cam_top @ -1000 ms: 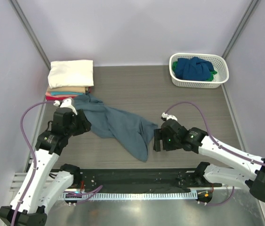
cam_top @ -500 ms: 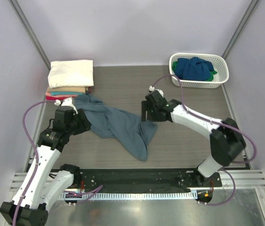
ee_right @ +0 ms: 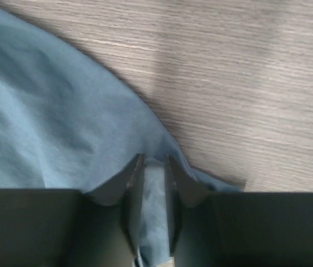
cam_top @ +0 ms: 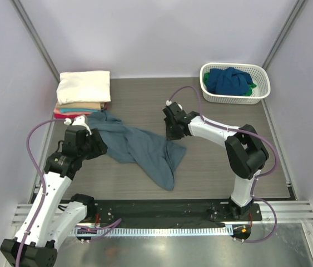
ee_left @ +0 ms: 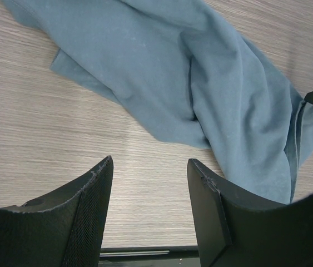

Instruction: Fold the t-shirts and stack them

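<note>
A slate grey-blue t-shirt (cam_top: pixel 139 147) lies crumpled across the middle of the table. My right gripper (cam_top: pixel 172 135) is at the shirt's right edge, and in the right wrist view its jaws (ee_right: pixel 153 162) pinch a fold of the grey-blue cloth (ee_right: pixel 45 122). My left gripper (cam_top: pixel 102 149) hovers by the shirt's left part. In the left wrist view it (ee_left: pixel 150 161) stands open over bare table, with the shirt (ee_left: pixel 200 83) lying ahead of it. Folded t-shirts (cam_top: pixel 84 88) are stacked at the back left, a cream one on top.
A white lattice basket (cam_top: pixel 259 92) at the back right holds dark blue and green cloth (cam_top: pixel 231 79). Grey walls close in the table on three sides. A black rail (cam_top: pixel 162 211) runs along the near edge by the arm bases.
My right arm has swung from the front right back and leftward to the shirt's right edge, and its jaws have closed on the cloth. The left arm has stayed put.
</note>
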`<control>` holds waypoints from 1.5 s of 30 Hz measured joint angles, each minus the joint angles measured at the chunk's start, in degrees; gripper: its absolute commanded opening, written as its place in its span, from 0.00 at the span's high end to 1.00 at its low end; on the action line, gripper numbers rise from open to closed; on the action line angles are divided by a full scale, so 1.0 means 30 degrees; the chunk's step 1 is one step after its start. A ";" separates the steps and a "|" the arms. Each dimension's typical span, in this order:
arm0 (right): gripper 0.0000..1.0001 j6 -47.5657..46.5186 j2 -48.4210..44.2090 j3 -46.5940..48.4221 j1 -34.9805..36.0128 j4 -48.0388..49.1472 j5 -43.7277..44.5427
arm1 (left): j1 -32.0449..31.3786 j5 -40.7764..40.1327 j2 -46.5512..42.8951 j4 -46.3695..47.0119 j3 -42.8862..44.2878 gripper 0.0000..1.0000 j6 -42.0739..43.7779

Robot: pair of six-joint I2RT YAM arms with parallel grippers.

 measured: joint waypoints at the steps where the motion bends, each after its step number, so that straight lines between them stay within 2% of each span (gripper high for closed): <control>1: 0.86 0.0000 -0.0015 0.0000 0.0000 0.0036 0.0007 | 0.0000 0.0007 -0.0015 0.0000 0.0000 0.43 0.0000; 3: 0.97 -0.0066 -0.0095 -0.0160 -0.0007 0.0102 -0.0036 | 0.0000 0.0007 -0.0029 0.0000 0.0000 0.43 0.0000; 4: 0.99 -0.0095 -0.0197 -0.0335 -0.0029 0.0095 -0.0073 | 0.0000 0.0007 -0.0029 0.0000 0.0000 0.43 0.0007; 11: 0.99 -0.0284 -0.2455 -0.2470 -0.0437 -0.0124 -0.0080 | 0.0000 0.0007 -0.0291 0.0000 0.0000 0.43 0.0000; 14: 0.99 -0.0219 -0.4867 -0.4116 -0.0845 -0.0372 0.0255 | 0.0000 0.0000 -0.0474 0.0000 0.0000 0.43 0.0000; 18: 0.99 0.0364 -0.9821 -0.6921 -0.1217 -0.1151 0.1064 | 0.0000 0.0007 -0.0568 0.0007 0.0000 0.43 0.0000; 19: 0.88 0.0554 -1.0870 -0.7300 -0.1224 -0.1435 0.1100 | 0.0000 0.0015 -0.0568 0.0015 -0.0007 0.43 0.0000; 20: 0.64 0.0736 -1.1570 -0.7446 -0.1217 -0.1647 0.0896 | 0.0000 0.0015 -0.0568 0.0029 -0.0029 0.43 0.0000; 21: 0.33 0.0933 -1.1868 -0.7431 -0.1202 -0.1668 0.0619 | 0.0000 0.0022 -0.0568 0.0029 -0.0058 0.43 0.0000; 22: 0.27 0.1064 -1.1905 -0.7366 -0.1180 -0.1566 0.0357 | 0.0000 0.0029 -0.0561 0.0044 -0.0073 0.43 0.0000; 24: 0.23 0.1035 -1.1096 -0.6863 -0.0962 -0.1530 -0.0182 | 0.0000 0.0044 -0.0532 0.0087 -0.0102 0.43 -0.0007; 30: 0.23 0.0663 -0.5741 -0.3395 -0.0175 -0.1129 -0.0998 | 0.0029 0.0051 -0.0525 0.0138 -0.0102 0.43 -0.0007; 35: 0.28 0.0255 -0.1479 -0.0357 -0.0138 -0.0328 -0.1297 | 0.0058 0.0051 -0.0517 0.0138 -0.0102 0.43 -0.0007; 37: 0.40 0.0117 -0.0495 0.0087 -0.0138 -0.0226 -0.1333 | 0.0073 0.0058 -0.0517 0.0138 -0.0102 0.43 -0.0007; 38: 0.49 0.0058 -0.0044 0.0204 -0.0146 -0.0197 -0.1421 | 0.0073 0.0051 -0.0517 0.0138 -0.0102 0.43 -0.0007; 39: 0.70 0.0029 0.0240 0.0219 -0.0146 -0.0182 -0.1515 | 0.0087 0.0051 -0.0517 0.0138 -0.0102 0.42 -0.0007; 42: 0.99 -0.0066 0.0721 0.0153 -0.0146 -0.0306 -0.1661 | 0.0087 -0.0124 -0.0277 0.0168 -0.0102 0.37 -0.0109; 45: 0.99 -0.0007 0.0488 -0.0182 -0.0146 -0.0226 -0.1195 | 0.0109 -0.0393 0.0765 0.0539 -0.0102 0.33 -0.0627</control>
